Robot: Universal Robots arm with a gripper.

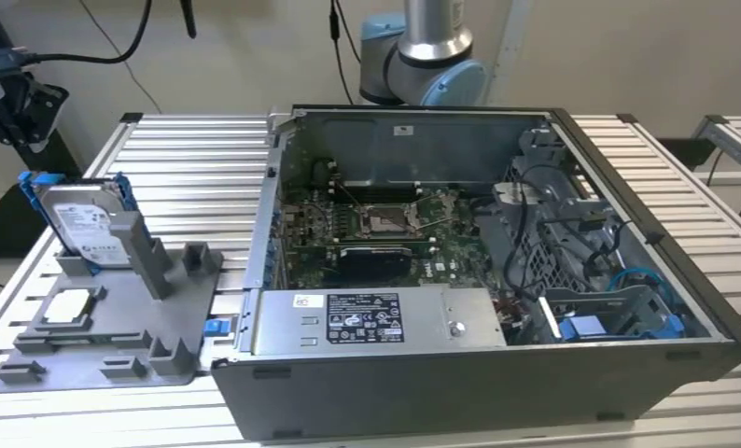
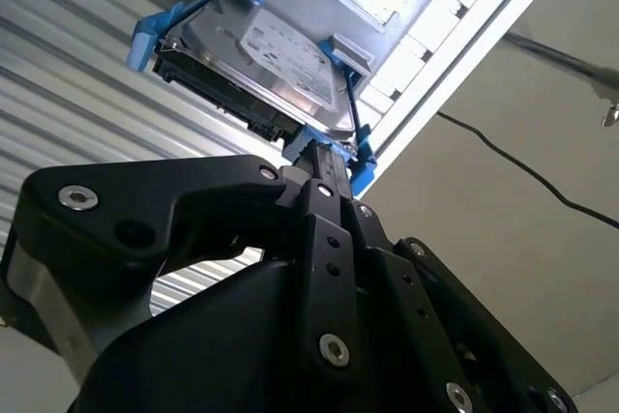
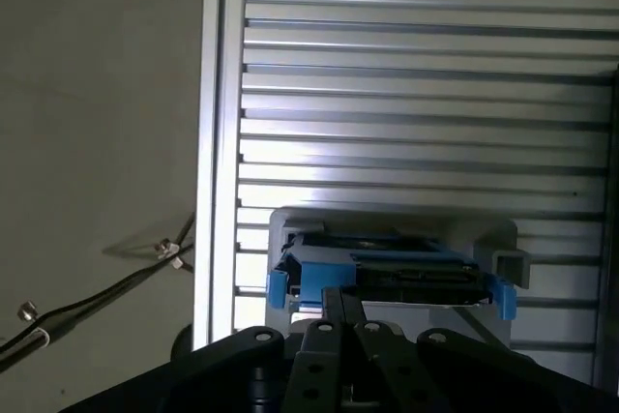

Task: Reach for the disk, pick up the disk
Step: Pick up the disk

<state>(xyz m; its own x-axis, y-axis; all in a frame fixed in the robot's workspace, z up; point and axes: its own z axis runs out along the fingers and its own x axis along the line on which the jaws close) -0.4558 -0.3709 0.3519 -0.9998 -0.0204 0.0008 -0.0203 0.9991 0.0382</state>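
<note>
The disk (image 1: 87,222) is kept upright in the grey stand (image 1: 172,289), seemingly for easy gripping; the nearby claw (image 1: 16,126) is shut.

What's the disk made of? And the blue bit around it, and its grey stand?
The disk looks like metal: silvery-grey with a dull shine, plus a white label. The blue bracket around it looks like smooth plastic, bright and evenly coloured. The grey stand is probably matte plastic too, but that's less sure.

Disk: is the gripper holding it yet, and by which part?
Nothing is held. The gripper hangs short of the disk, which stands in its grey holder.
</note>
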